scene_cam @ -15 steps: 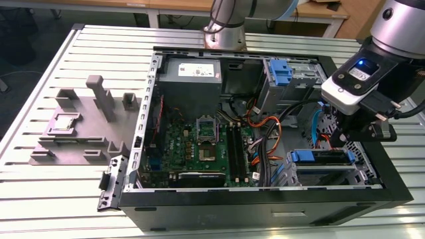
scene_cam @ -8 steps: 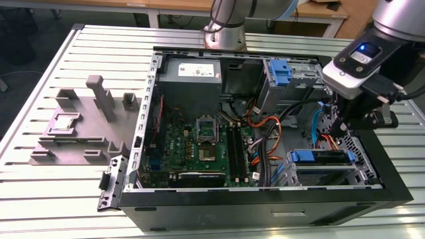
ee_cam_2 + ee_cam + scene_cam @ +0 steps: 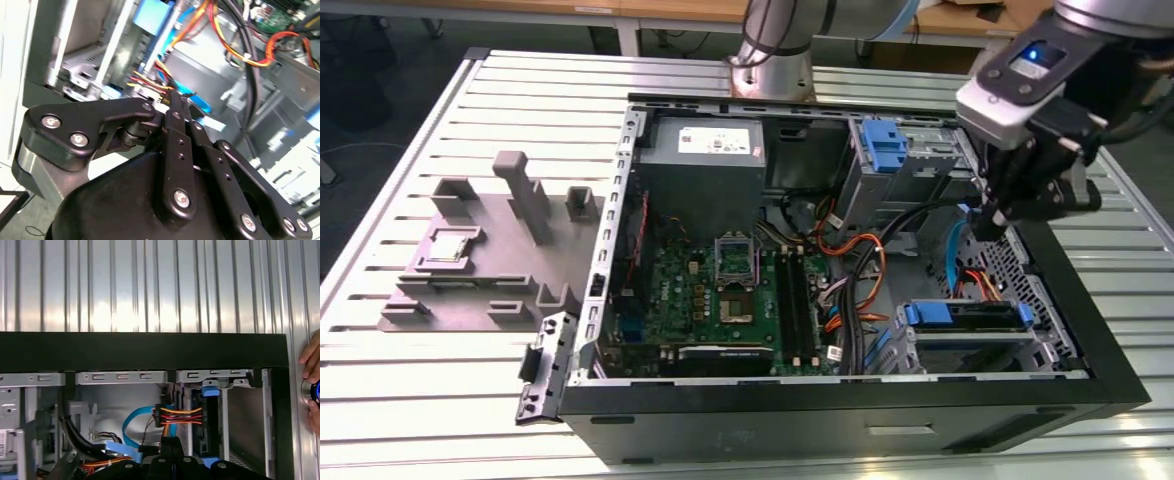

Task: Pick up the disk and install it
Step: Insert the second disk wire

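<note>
The open computer case [image 3: 607, 260] lies on a slatted metal table. A drive in a blue carrier [image 3: 967, 316], which looks like the disk, sits in the bay at the case's near corner on the exterior view's right. My gripper [image 3: 991, 222] hangs over that same side of the case, farther back than the bay, beside a blue cable [image 3: 953, 245]. In both wrist views the black fingers [image 3: 175, 117] are pressed together with nothing between them, so the gripper [image 3: 178, 98] [image 3: 172, 456] is shut. Just beyond it lie red, yellow and orange wires [image 3: 180, 416].
A grey box with a white sticker [image 3: 707, 150] sits at the case's back, next to a blue bracket [image 3: 887, 145]. The motherboard [image 3: 734, 290] covers part of the case floor. A grey fixture [image 3: 494, 250] stands on the table [image 3: 427, 400]. A hand [image 3: 312, 372] rests outside the case wall.
</note>
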`<state>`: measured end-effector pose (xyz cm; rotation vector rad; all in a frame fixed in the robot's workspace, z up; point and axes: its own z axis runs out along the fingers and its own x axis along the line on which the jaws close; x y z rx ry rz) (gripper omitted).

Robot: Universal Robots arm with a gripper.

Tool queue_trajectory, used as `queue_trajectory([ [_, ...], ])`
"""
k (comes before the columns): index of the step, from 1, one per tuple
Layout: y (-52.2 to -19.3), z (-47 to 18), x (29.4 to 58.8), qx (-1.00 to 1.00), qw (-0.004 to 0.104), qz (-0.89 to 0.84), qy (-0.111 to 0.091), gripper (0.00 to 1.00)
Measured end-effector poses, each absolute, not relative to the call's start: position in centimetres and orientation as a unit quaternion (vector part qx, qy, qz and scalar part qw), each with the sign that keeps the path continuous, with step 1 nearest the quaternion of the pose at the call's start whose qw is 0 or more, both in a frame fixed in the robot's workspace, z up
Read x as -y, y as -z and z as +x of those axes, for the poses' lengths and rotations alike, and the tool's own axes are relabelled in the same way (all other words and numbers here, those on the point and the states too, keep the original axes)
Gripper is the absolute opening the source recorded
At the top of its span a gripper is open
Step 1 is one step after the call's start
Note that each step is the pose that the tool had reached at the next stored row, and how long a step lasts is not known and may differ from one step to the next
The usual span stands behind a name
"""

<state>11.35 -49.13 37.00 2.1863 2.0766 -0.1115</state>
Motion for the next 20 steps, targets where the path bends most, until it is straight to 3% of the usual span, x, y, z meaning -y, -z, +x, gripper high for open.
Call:
queue_trajectory([
  [10,-38.4,11.3,46.8,-0.687,0.063,0.723,0.041,0.1],
  [20,-37.6,11.3,46.1,-0.685,0.088,0.72,0.068,0.1],
])
